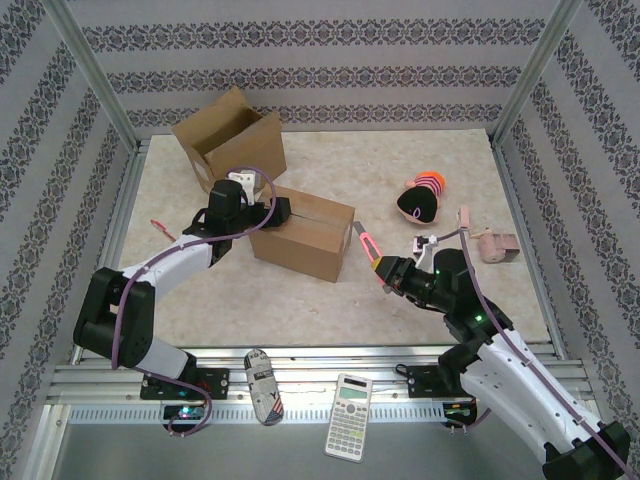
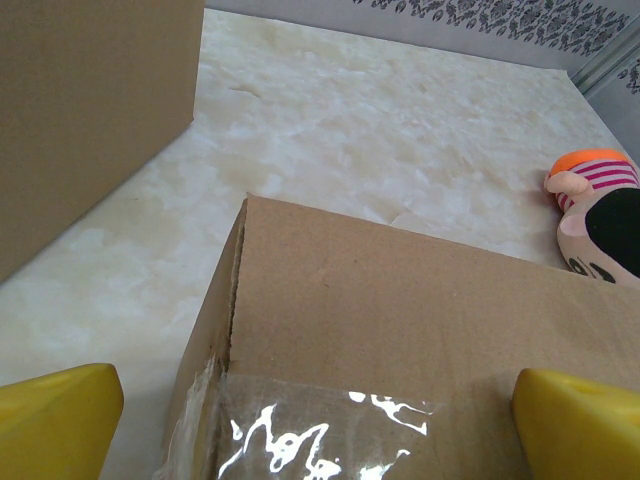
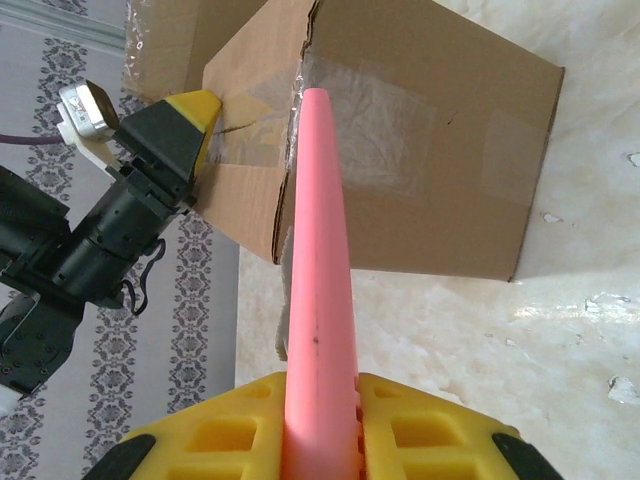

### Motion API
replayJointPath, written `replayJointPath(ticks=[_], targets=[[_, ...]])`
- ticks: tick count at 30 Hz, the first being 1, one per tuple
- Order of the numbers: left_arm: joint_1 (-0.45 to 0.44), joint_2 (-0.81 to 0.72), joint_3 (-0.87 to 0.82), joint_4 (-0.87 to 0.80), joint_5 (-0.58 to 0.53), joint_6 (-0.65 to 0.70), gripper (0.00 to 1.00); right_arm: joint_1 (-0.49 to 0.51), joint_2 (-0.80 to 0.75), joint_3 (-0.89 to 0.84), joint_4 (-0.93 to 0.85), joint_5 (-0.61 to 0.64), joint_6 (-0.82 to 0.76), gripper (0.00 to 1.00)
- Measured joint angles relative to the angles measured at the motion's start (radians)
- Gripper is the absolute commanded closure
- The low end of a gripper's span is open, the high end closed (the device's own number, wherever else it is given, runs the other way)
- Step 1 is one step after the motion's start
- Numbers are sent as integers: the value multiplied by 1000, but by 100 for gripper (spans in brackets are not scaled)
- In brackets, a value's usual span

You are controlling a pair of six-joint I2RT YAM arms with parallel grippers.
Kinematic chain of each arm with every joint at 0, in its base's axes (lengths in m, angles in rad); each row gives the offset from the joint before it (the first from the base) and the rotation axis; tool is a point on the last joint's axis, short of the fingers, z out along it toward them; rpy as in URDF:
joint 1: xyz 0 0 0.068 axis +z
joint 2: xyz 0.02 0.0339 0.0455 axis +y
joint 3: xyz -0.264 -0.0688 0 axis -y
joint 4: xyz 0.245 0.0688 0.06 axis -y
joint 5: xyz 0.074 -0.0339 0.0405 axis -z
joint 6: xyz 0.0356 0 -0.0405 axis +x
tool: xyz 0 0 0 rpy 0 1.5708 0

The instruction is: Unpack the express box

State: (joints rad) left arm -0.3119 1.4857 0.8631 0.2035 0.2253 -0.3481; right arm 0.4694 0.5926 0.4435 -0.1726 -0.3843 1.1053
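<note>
The express box [image 1: 305, 232] is a sealed brown carton in the middle of the table, with clear tape [image 2: 320, 420] over its top seam. My left gripper [image 1: 275, 212] is open at the box's left end, its yellow fingertips [image 2: 55, 420] standing wide apart, only one of them over the carton [image 2: 400, 290]. My right gripper [image 1: 385, 268] is shut on a pink utility knife [image 1: 366, 243] that points at the box's right end. In the right wrist view the knife [image 3: 318, 280] runs up from the gripper [image 3: 320, 420] toward the taped corner of the box [image 3: 440, 150].
An opened cardboard box [image 1: 228, 143] stands at the back left. A plush toy [image 1: 420, 198] lies right of the carton, and a small pink object [image 1: 497, 247] lies further right. A calculator [image 1: 351, 403] and a patterned object [image 1: 262, 385] rest on the front rail.
</note>
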Motion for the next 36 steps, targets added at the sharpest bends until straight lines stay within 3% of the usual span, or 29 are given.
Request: replayJointPath(ticks=[26, 36], targets=[[0, 0, 0, 0, 0, -1, 0, 35, 43, -27, 98, 28, 30, 100], [0, 28, 31, -23, 2, -8, 7, 90, 27, -27, 95, 89, 77, 100]])
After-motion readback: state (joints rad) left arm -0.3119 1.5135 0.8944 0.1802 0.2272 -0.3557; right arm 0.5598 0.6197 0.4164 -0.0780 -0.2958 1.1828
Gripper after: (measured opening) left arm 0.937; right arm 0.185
